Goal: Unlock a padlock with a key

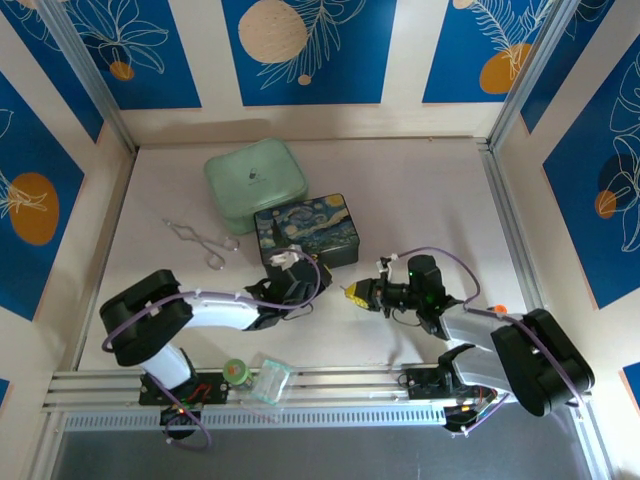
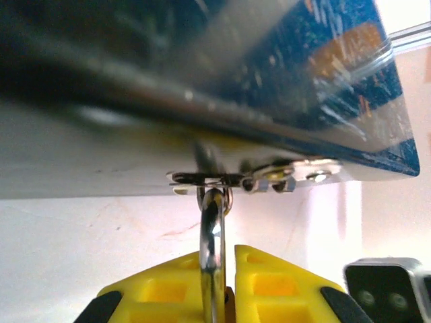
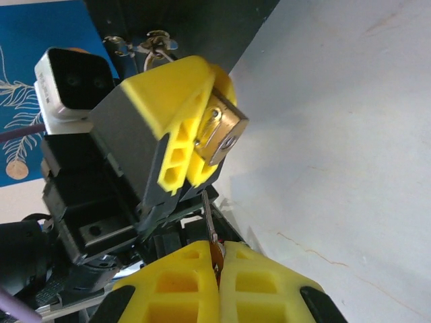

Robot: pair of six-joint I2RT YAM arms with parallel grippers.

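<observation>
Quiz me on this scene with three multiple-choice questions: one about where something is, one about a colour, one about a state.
1. Where does the padlock hang?
A. on the box's clasp
B. on a wall hook
C. in a drawer

2. What colour are the fingers?
A. yellow
B. red
C. white

3. The key is:
A. inside the keyhole
B. held by the right pincer, short of the padlock
C. dropped on the floor

Answers:
1 A: the left wrist view shows it hooked through the clasp, with the left pincer clamped on it.
2 A: both wrist views show yellow.
3 B: the key's tip is below the padlock, not touching it.
</observation>
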